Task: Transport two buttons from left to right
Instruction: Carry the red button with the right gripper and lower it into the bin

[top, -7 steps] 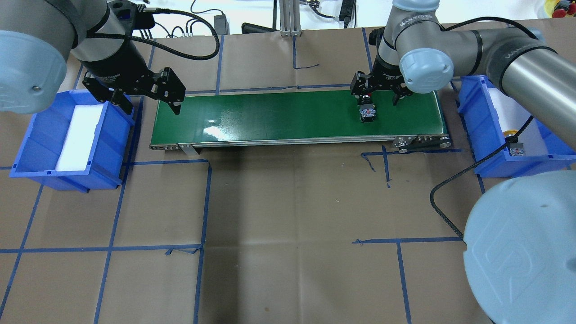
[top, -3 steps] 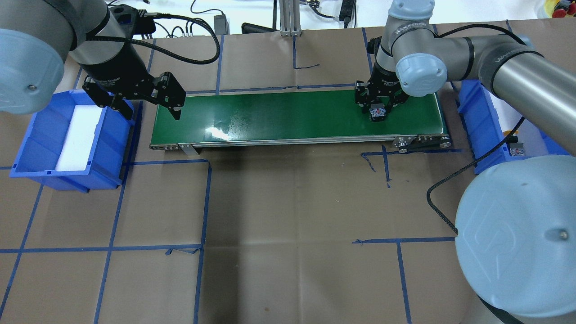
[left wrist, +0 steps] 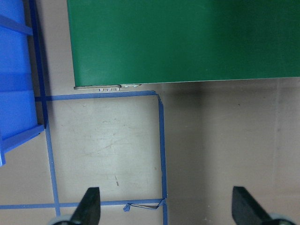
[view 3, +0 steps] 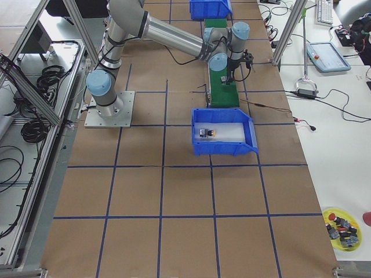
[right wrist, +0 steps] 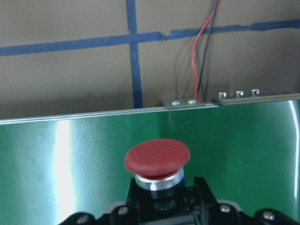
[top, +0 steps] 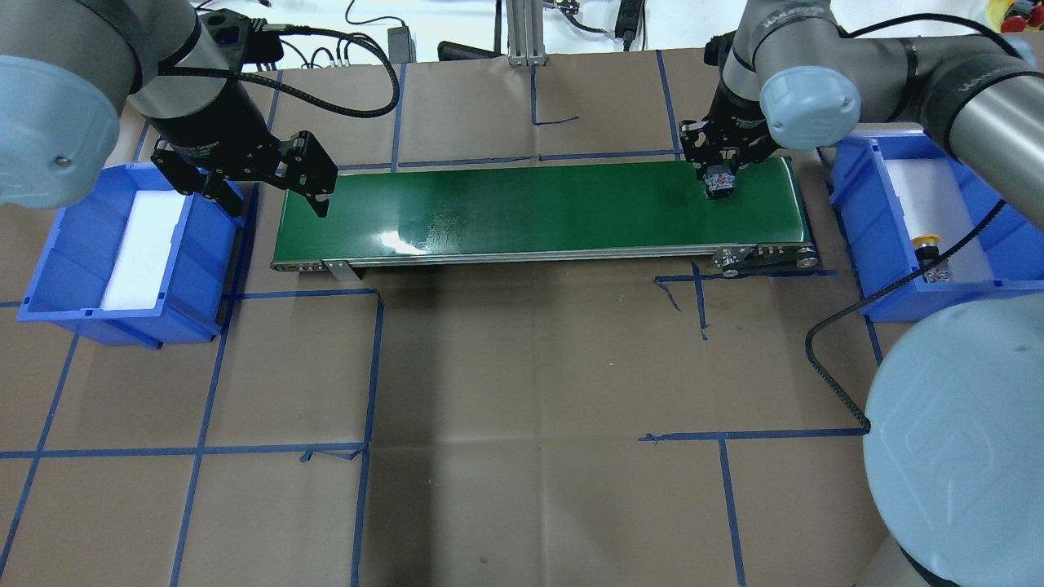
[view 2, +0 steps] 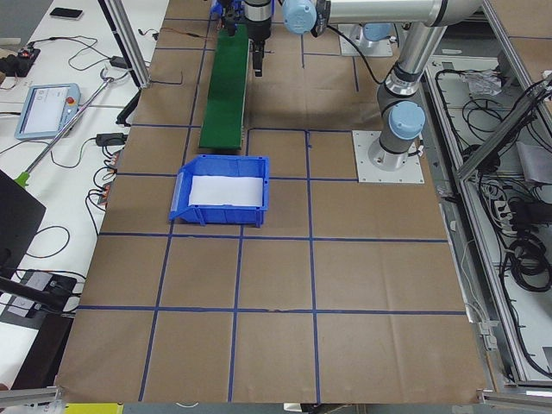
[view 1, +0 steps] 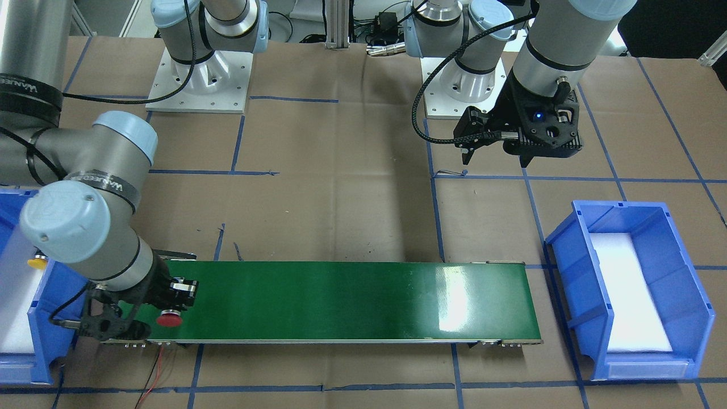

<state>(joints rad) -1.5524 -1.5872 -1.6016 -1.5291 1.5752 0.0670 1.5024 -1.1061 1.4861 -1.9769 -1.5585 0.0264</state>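
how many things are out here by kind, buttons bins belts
buttons: 2 (red button, yellow button)
blue bins: 2 (left bin, right bin)
green conveyor belt: 1
total: 5

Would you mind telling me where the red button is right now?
In the overhead view the red button sits clamped in the right gripper over the green conveyor belt's right end, just short of the right blue bin.
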